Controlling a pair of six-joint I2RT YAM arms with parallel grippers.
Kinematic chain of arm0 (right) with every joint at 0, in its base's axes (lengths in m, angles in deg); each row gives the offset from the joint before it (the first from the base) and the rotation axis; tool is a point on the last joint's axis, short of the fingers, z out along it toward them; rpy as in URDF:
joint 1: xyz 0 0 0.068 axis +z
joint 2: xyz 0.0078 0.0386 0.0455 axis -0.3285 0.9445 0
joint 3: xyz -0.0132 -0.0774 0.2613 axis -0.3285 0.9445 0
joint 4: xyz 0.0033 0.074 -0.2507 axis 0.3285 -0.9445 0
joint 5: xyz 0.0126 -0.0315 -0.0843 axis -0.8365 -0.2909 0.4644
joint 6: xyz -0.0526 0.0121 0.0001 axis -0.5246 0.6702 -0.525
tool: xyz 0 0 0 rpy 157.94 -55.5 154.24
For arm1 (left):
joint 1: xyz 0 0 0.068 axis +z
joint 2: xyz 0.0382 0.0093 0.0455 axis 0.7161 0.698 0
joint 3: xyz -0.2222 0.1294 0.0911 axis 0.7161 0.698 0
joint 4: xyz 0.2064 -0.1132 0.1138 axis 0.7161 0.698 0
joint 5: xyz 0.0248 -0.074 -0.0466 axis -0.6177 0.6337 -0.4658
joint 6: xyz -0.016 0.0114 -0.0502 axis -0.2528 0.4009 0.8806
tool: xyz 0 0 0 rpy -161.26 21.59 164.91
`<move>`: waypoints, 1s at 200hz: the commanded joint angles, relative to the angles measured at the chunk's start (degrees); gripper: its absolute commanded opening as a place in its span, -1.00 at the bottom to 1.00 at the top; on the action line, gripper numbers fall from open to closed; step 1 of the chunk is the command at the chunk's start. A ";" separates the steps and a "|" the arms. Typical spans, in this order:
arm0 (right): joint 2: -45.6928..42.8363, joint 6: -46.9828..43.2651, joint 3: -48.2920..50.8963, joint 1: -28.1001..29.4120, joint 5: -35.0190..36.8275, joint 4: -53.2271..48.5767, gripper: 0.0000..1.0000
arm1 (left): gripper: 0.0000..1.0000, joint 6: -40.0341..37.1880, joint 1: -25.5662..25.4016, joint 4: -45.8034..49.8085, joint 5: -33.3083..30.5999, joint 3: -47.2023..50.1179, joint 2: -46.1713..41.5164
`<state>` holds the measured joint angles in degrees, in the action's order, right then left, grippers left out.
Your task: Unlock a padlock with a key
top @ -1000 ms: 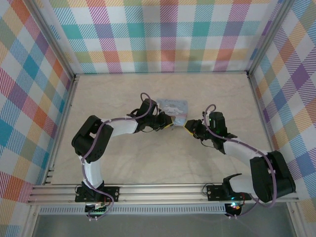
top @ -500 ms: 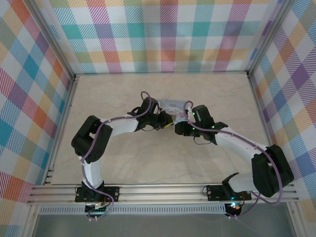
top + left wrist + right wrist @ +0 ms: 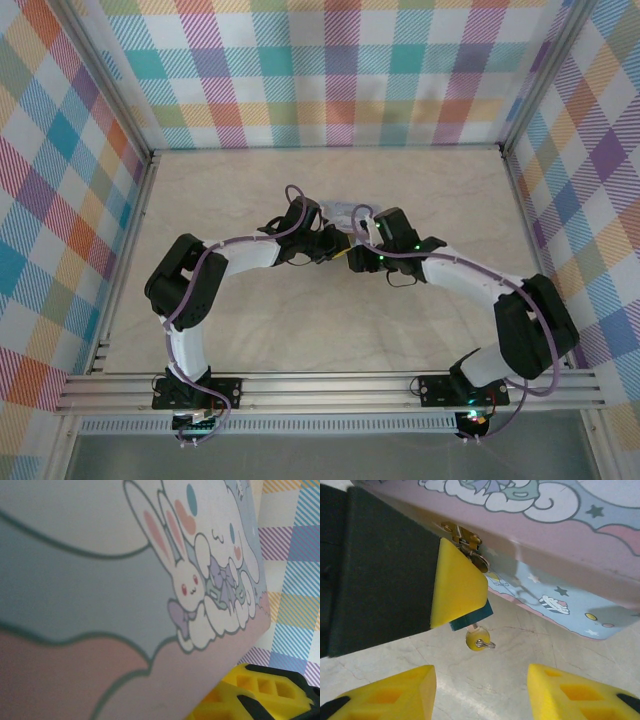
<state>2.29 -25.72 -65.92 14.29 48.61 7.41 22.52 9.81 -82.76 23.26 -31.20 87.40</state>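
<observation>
1. One second on, the right gripper (image 3: 479, 690) has swung in to face the left gripper (image 3: 340, 254), fingers spread wider and holding nothing.
2. The tiny teal metal padlock (image 3: 470, 621) hangs at the gold hasp (image 3: 462, 536) of the pale blue-and-pink cartoon tin box (image 3: 560, 545), pinched in the left gripper's closed fingers.
3. Its long axis runs hasp-to-key; the gold-headed key (image 3: 476, 640) juts from its lower end toward the right gripper.

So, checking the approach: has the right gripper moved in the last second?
Yes: the right gripper has swung leftward across the table, closing on the padlock in the left gripper.
</observation>
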 commanded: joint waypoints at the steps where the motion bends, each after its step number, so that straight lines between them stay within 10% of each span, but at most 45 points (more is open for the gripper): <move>1: 2.28 -3.29 -2.60 0.93 0.89 -0.43 0.00 | -0.69 -0.08 -0.73 -0.01 1.31 -2.06 -1.86; 129: 7.85 -7.47 -6.88 3.00 4.33 -0.79 -0.25 | -0.69 -0.25 -0.64 0.30 1.83 -2.26 -1.95; 176: 8.38 -8.29 -6.98 3.11 3.82 -0.96 -0.99 | -0.69 -0.25 -0.64 0.26 1.67 -1.98 -2.17; 200: 8.10 -8.38 -6.33 3.16 3.46 -0.86 -1.00 | -0.69 -0.42 -0.63 0.36 1.48 -1.75 -2.38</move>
<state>9.63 -33.61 -71.30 17.18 52.61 6.27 22.47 9.83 -81.64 22.80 -31.53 87.40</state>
